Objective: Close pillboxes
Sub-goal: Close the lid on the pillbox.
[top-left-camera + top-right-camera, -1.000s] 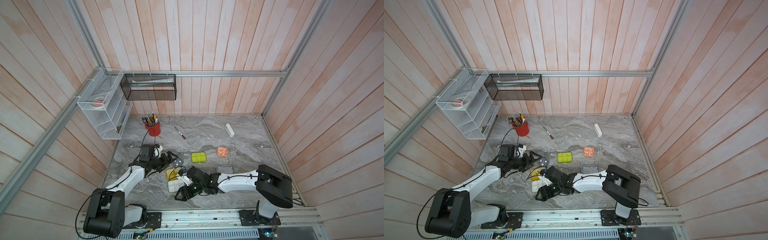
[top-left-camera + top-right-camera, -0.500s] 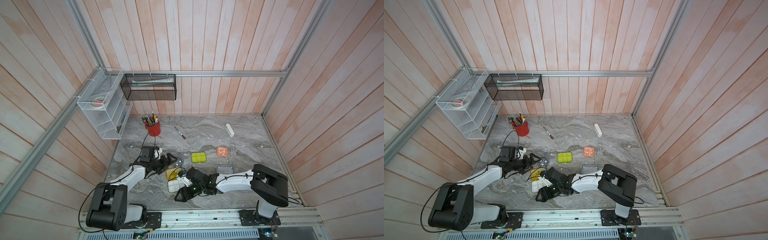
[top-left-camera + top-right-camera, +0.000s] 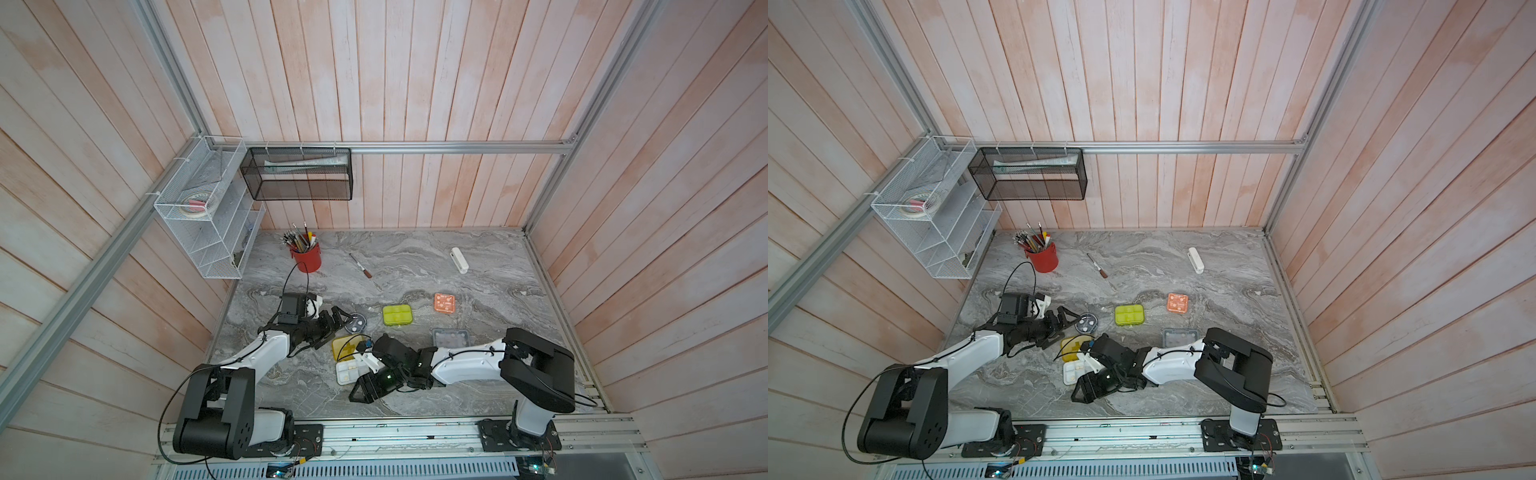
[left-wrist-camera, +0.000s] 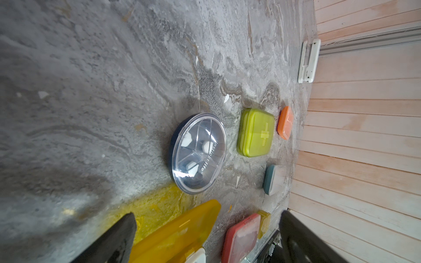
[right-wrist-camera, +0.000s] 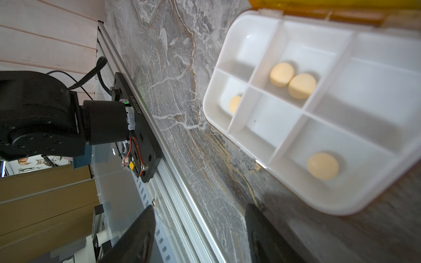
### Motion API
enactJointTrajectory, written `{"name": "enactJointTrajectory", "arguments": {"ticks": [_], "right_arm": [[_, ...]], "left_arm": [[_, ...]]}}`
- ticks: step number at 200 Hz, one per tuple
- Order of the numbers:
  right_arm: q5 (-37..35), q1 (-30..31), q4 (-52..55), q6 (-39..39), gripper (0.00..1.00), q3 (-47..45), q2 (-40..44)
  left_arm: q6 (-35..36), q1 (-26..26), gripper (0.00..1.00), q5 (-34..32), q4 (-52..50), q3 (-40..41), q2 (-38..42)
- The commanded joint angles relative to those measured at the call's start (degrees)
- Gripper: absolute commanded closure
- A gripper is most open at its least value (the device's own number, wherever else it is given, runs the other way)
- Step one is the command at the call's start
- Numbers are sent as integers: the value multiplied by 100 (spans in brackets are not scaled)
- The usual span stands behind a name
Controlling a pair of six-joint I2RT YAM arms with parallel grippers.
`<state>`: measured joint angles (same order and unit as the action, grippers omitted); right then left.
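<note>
The yellow pillbox lies open near the table's front: its yellow lid (image 3: 346, 346) is swung back and its white tray (image 3: 350, 371) holds several round pills (image 5: 292, 79). My right gripper (image 3: 362, 388) is open and empty, just in front of the tray (image 5: 319, 109). My left gripper (image 3: 337, 321) is open beside the dark round pillbox (image 3: 356, 322), holding nothing. Shut lie the lime-green (image 3: 397, 314), orange (image 3: 444, 302) and blue-grey (image 3: 451, 336) pillboxes. Only the left wrist view shows the pink (image 4: 241, 236) and amber (image 4: 264, 222) ones.
A red cup of pens (image 3: 306, 255) stands at the back left, a small knife (image 3: 360, 266) lies beside it, and a white bar (image 3: 459, 259) lies at the back right. Wire baskets (image 3: 208, 216) hang on the left wall. A metal rail (image 3: 374, 432) runs along the front edge.
Both arms have shifted only slightly. The grippers stay where they were, and the yellow pillbox is still open.
</note>
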<state>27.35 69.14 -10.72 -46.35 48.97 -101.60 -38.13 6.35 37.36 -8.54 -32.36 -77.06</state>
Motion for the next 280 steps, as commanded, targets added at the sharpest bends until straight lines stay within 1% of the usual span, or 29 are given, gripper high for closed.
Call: {"name": "enactJointTrajectory", "arguments": {"ticks": [1, 37, 86, 131, 192, 280], "right_arm": [[57, -67, -103, -48, 35, -78, -139], [47, -146, -253, -119, 35, -185, -132], [42, -226, -374, -182, 36, -219, -175], [52, -243, -455, -199, 35, -169, -263], [67, -286, -527, -219, 35, -220, -255], [73, -364, -668, -287, 36, -315, -255]], "left_arm": [[95, -28, 0, 122, 171, 159, -61], [47, -28, 0, 248, 208, 258, -58], [-62, -28, 0, 402, 104, 324, 345], [-304, -28, 0, 613, 169, 509, 693], [-418, -28, 1, 695, 102, 494, 902], [-520, -18, 6, 905, 98, 582, 1178]]}}
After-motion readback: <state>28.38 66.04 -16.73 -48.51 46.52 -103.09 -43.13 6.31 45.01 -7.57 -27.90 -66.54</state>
